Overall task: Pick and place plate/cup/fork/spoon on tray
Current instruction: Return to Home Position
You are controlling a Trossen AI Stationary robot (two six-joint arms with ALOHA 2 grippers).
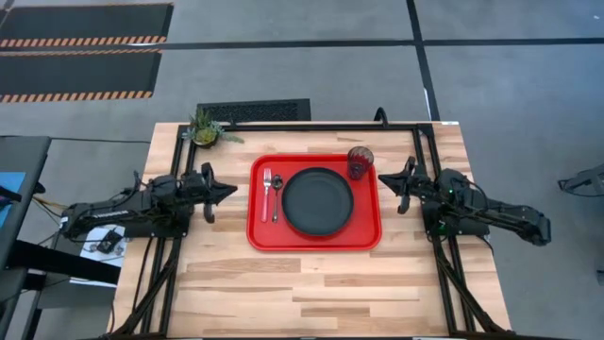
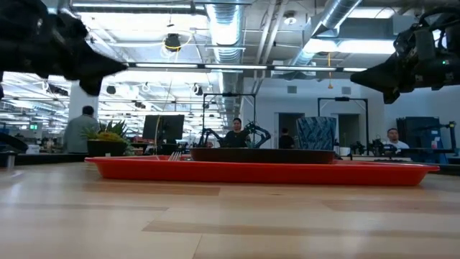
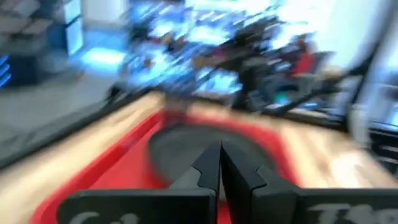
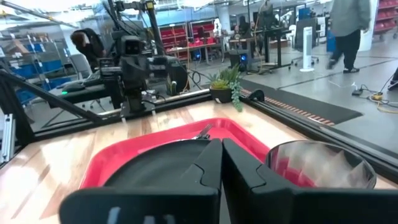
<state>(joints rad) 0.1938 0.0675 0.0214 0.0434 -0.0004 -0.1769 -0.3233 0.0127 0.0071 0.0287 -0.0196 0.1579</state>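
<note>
Both closed and empty, my left end effector and right end effector flanked the tray on the worktop. It held the rigid plate, cup, fork and spoon; I judged the slim cutlery best pinched mid-handle.

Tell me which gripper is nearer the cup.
Right. The right gripper sits just off the tray's right edge, close beside the cup; the left gripper is beyond the tray's opposite edge, past the fork.
</note>
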